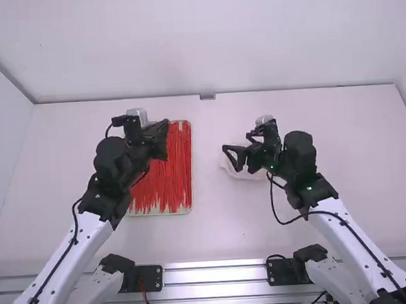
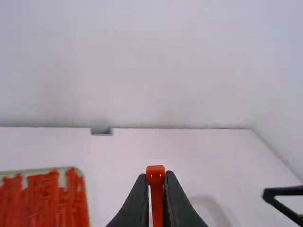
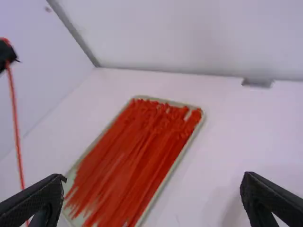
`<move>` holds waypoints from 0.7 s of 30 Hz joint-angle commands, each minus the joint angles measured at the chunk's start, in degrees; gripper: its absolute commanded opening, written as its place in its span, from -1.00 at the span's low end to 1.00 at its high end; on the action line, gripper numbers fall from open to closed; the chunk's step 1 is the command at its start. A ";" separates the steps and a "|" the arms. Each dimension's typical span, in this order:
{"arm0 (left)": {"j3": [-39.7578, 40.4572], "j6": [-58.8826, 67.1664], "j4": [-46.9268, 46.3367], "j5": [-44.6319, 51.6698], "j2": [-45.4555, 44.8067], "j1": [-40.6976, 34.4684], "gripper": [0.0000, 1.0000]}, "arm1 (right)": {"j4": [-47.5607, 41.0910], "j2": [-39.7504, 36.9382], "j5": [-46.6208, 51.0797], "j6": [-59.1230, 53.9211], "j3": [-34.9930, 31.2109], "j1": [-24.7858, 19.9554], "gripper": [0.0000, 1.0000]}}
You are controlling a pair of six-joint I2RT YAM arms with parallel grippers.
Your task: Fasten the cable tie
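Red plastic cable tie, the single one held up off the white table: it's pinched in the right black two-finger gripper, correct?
Not quite. The left gripper is the one pinching the red plastic cable tie, as the left wrist view shows. The right gripper stands open with nothing in it.

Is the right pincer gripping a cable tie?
No, the right pincer is spread wide open, with nothing held in it.

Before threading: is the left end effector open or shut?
Left end effector shut: thin orange plastic cable tie pinched between its fingers.
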 commanded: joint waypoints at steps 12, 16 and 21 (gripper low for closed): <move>0.00 -4.24 12.87 11.63 6.27 -0.15 -0.96 | 10.56 0.39 -7.39 5.86 1.81 1.97 0.99; 0.00 -5.92 16.37 14.12 7.32 -0.15 -0.96 | 13.09 1.44 -4.46 4.81 1.81 5.86 0.99; 0.35 -6.93 17.62 14.38 7.56 -1.11 -0.96 | 18.40 5.92 0.74 4.98 1.81 10.82 0.99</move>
